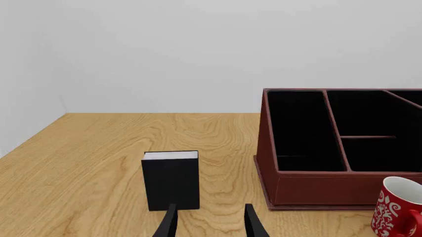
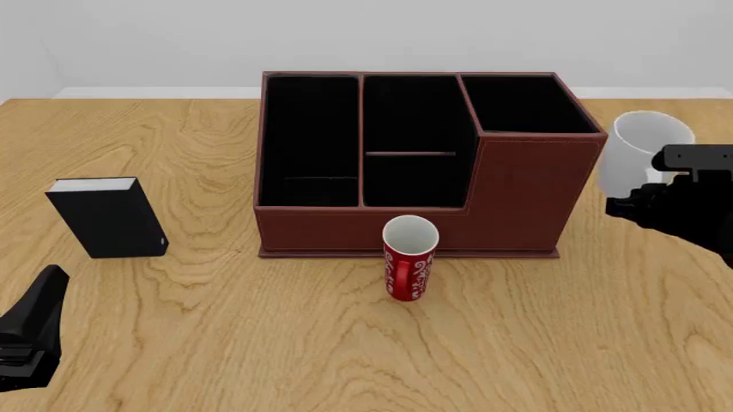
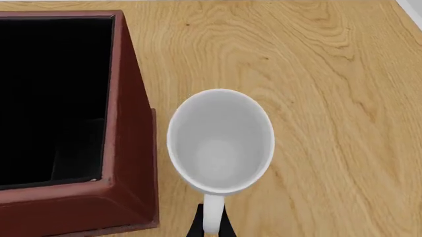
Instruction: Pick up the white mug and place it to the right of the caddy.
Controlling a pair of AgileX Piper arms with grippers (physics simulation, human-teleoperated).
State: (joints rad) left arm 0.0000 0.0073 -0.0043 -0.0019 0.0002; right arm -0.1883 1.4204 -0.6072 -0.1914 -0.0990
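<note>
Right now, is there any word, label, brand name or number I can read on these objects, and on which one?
None can be read.
red mug: only white swirl patterns, no letters.
black box: plain, no label visible.
caddy: unmarked.
white mug: blank, its handle between the right hand's fingers.

Bright, even light (soft shadows), sharp renders.

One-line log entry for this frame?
right gripper: shut on white mug handle | mug: upright, right of caddy, resting or lifted unclear | left gripper: open, idle near black box
</note>
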